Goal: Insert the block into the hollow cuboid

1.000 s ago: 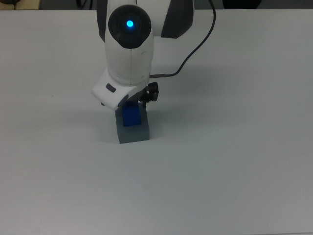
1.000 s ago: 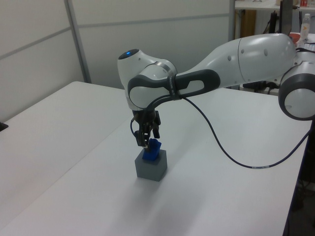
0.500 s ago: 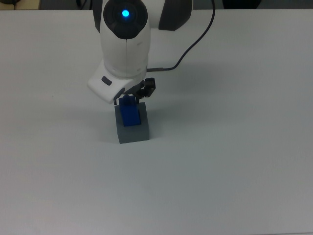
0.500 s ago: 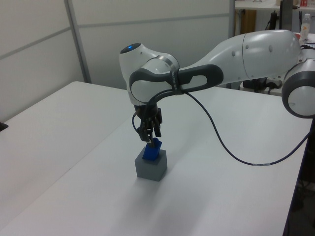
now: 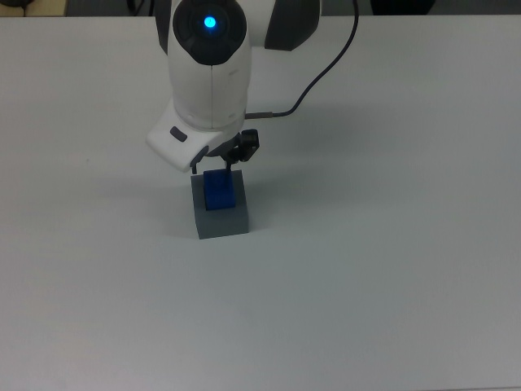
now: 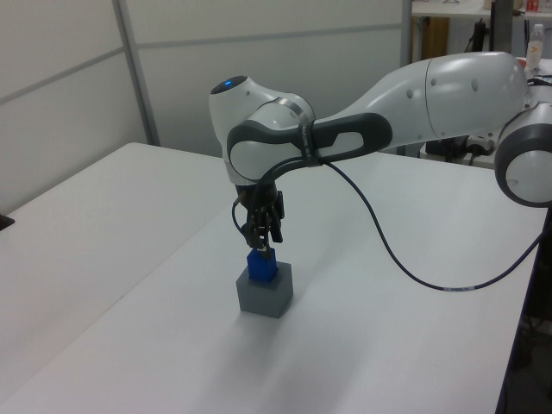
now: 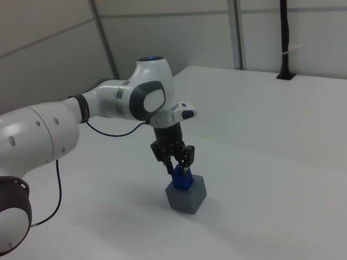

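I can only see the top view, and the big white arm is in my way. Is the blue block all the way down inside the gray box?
Observer: Not all the way. The left view shows the block standing upright in the hollow cuboid, with its upper part poking out above the rim.
Operator: Where is the end effector? I can't find it!
Observer: The right view shows the end effector pointing straight down, right above the block's top. I can't tell whether it touches the block.
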Robot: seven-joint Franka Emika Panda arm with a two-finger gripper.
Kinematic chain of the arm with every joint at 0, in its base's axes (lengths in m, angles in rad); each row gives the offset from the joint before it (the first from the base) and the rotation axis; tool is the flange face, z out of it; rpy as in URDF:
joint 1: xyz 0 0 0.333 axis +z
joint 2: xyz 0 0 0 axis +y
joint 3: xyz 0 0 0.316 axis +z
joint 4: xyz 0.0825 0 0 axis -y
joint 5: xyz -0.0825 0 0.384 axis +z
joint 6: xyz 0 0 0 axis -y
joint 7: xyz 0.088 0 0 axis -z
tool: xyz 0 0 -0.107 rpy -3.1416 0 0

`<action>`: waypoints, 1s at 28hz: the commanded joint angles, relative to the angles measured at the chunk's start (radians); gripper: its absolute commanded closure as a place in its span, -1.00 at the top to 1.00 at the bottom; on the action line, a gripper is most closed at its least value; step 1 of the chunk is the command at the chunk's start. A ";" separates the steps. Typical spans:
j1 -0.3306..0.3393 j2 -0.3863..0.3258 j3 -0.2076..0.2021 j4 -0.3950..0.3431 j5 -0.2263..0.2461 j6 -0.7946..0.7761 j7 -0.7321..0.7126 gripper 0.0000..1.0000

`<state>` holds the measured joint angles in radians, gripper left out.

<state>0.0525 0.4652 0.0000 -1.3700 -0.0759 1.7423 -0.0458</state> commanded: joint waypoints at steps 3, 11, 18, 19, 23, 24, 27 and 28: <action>-0.005 -0.034 0.006 -0.023 0.001 -0.012 0.003 0.22; -0.028 -0.225 -0.023 -0.108 0.028 -0.052 0.014 0.69; -0.037 -0.394 -0.055 -0.204 0.053 -0.075 0.014 1.00; -0.037 -0.413 -0.061 -0.213 0.059 -0.076 0.014 1.00; -0.037 -0.500 -0.098 -0.259 0.110 -0.089 0.012 1.00; -0.039 -0.514 -0.100 -0.267 0.111 -0.098 0.012 1.00; -0.037 -0.548 -0.100 -0.291 0.111 -0.118 0.014 1.00; -0.037 -0.550 -0.100 -0.294 0.111 -0.118 0.017 1.00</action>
<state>0.0116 -0.0133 -0.0937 -1.5794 0.0154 1.6336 -0.0450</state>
